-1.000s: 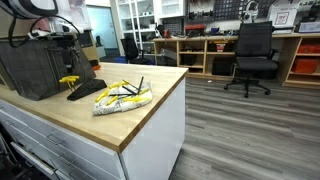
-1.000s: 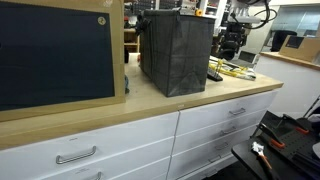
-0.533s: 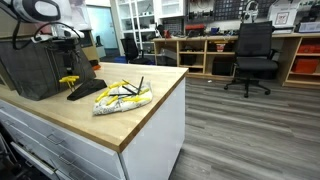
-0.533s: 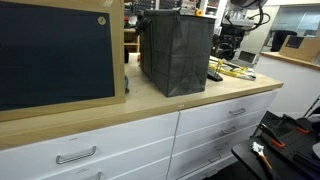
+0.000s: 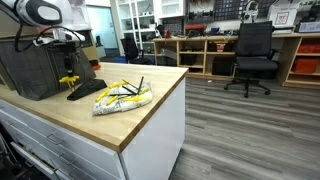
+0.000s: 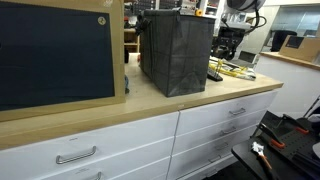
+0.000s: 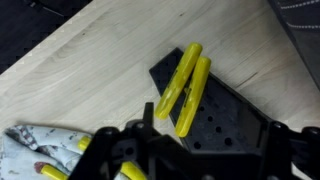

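Gripper (image 7: 205,162) spread wide and empty above the yellow-handled hex keys (image 7: 183,88) on the black perforated plate (image 7: 230,125).
Wrist view: the hex keys sit slantwise on the plate; a clean grip, I judge, needs the jaws squared across their paired handles and centred before closing. A patterned cloth (image 7: 35,150) lies just off the plate. In an exterior view the plate rests on a wooden counter (image 5: 150,95) beside a dark bin (image 5: 30,70); beyond the plate stand shelves (image 5: 200,50) and an office chair (image 5: 250,55). In an exterior view white drawers (image 6: 210,130) sit below the plate.
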You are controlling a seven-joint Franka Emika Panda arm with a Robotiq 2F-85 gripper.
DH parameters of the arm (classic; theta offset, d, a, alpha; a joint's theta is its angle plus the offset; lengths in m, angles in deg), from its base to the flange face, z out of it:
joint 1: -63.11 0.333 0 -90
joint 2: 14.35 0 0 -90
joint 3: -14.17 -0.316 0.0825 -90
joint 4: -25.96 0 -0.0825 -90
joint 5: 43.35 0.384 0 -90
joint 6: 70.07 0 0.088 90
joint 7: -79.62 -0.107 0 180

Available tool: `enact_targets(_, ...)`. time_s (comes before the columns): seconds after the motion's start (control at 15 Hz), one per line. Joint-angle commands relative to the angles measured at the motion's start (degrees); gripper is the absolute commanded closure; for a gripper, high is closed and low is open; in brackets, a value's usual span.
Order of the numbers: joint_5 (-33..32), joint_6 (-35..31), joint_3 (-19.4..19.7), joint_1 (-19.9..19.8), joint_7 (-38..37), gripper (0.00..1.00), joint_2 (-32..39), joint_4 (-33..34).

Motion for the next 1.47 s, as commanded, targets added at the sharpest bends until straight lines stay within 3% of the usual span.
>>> enact_targets(0.0,1.46,-0.33,-0.15,0.26,-0.81,0.44,0.76,1.40)
enact_targets(0.47,2.44,0.03,-0.11,0.03,-0.26,0.98,0.22,1.40)
enact_targets(0.93,2.87,0.43,-0.15,0.07,0.14,1.00,-0.48,1.59)
enact_targets(1.0,2.80,0.59,-0.16,0.08,0.20,0.74,-0.54,1.63)
enact_targets(1.13,2.62,0.81,-0.19,0.12,0.39,0.67,-0.58,1.62)
enact_targets(1.4,2.60,0.72,-0.31,0.32,0.15,0.36,-0.44,1.33)
